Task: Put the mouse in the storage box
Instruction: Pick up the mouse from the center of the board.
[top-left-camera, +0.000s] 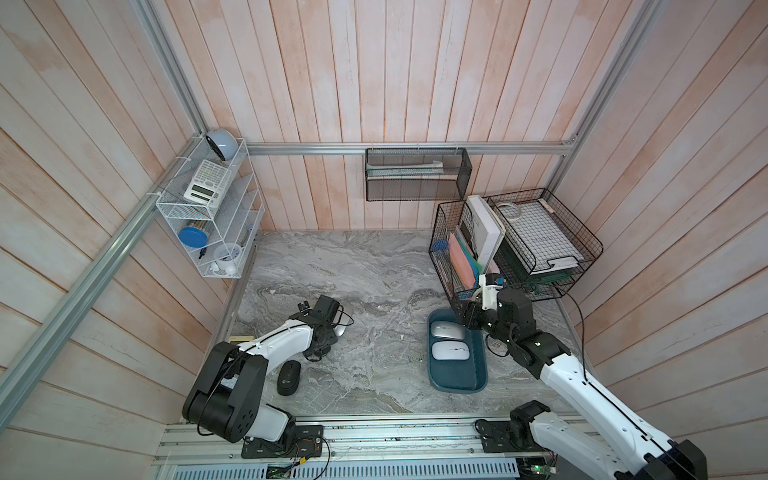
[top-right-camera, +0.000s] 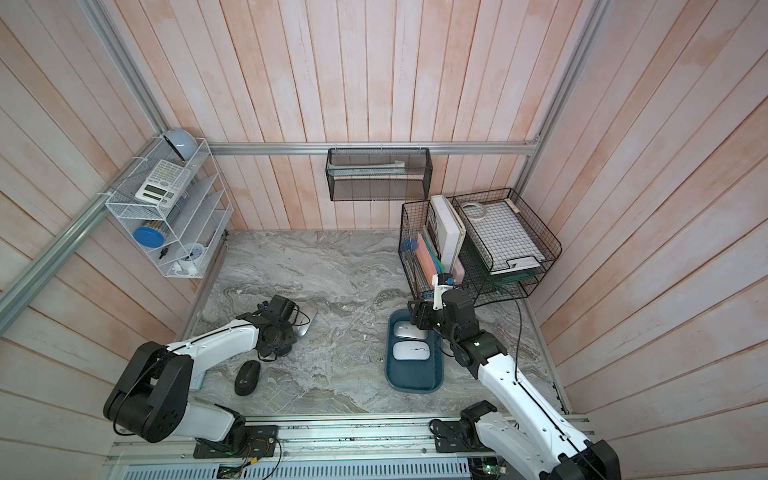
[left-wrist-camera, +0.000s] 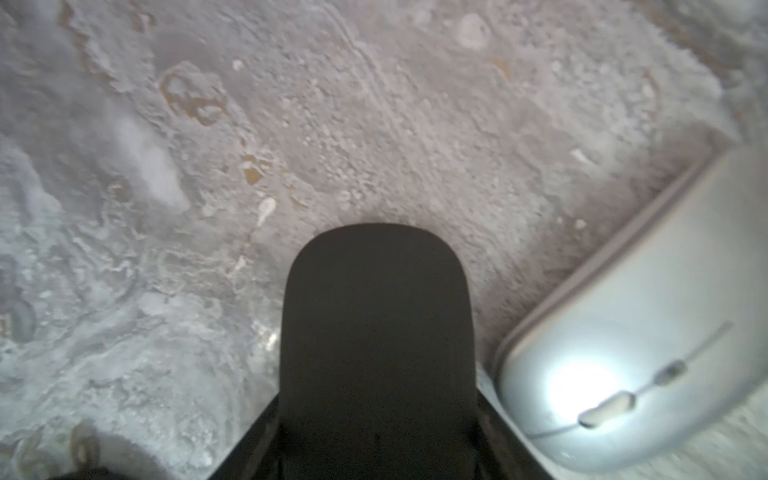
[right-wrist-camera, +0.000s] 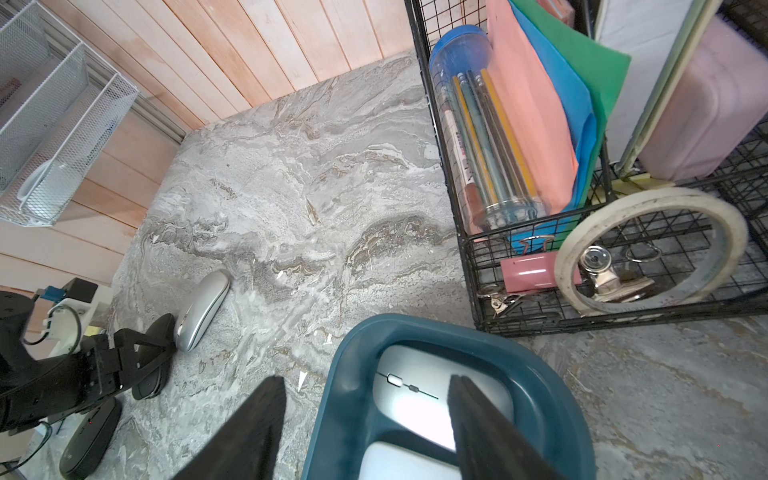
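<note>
A silver mouse (top-left-camera: 344, 325) (left-wrist-camera: 644, 332) lies on the marble table at the left. My left gripper (left-wrist-camera: 376, 232) (right-wrist-camera: 160, 332) is right beside it, its fingers closed on a black mouse. Another black mouse (top-left-camera: 289, 377) (right-wrist-camera: 89, 440) lies nearer the table's front edge. The teal storage box (top-left-camera: 457, 384) (right-wrist-camera: 353, 374) holds two white mice (top-left-camera: 444, 329) (top-left-camera: 451, 351). My right gripper (right-wrist-camera: 365, 380) (top-left-camera: 465, 318) hangs open over the box's far end. One of its fingers is over the far white mouse and the other is outside the rim.
Two black wire baskets (top-left-camera: 461, 249) (top-left-camera: 548, 245) with folders, books and a tape roll (right-wrist-camera: 648, 249) stand just behind the box. A black mesh basket (top-left-camera: 415, 174) hangs on the back wall. A white wire rack (top-left-camera: 212, 216) is fixed at the left wall.
</note>
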